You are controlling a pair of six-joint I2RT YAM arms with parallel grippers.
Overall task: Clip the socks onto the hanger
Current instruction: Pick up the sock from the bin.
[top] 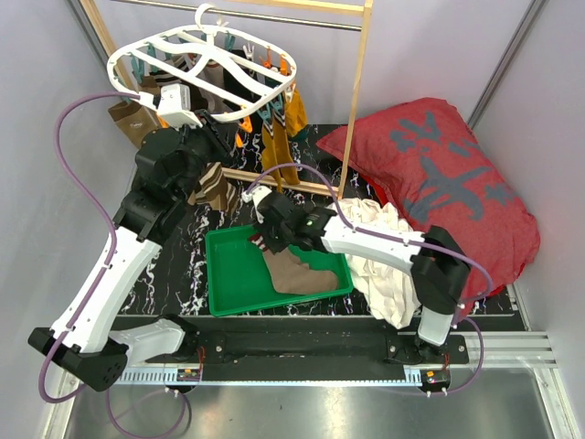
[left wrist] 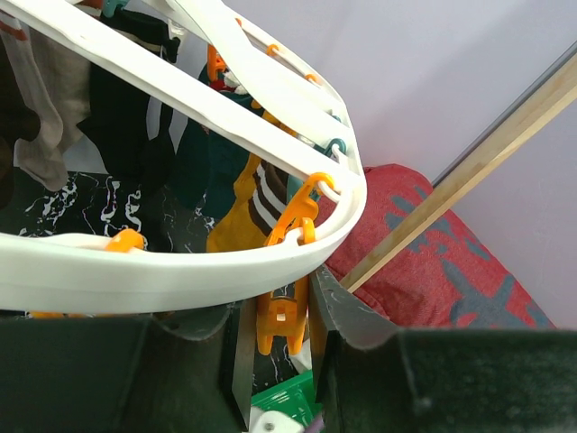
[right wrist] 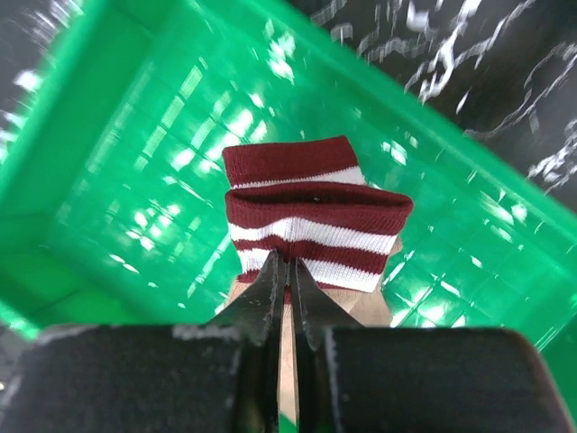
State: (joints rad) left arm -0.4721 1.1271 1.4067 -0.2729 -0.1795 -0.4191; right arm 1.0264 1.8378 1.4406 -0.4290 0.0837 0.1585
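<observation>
The white oval hanger (top: 201, 69) hangs from the rod at the back left, and several socks (top: 274, 137) are clipped under it. My left gripper (top: 233, 119) is at its front rim. In the left wrist view its fingers (left wrist: 279, 298) pinch an orange clip (left wrist: 281, 329) that hangs from the white rim (left wrist: 180, 271). A mustard striped sock (left wrist: 239, 207) hangs behind the clip. My right gripper (top: 265, 240) is shut on the maroon-and-white cuff (right wrist: 315, 225) of a tan sock (top: 297, 272) in the green tray (top: 228, 293). A brown striped sock (top: 213, 187) hangs beside my left arm.
A wooden rack post (top: 356, 101) stands right of the hanger. A big red cushion (top: 439, 174) and a white cloth (top: 384, 247) lie at the right. The green tray wall (right wrist: 135, 135) surrounds my right fingers (right wrist: 270, 289).
</observation>
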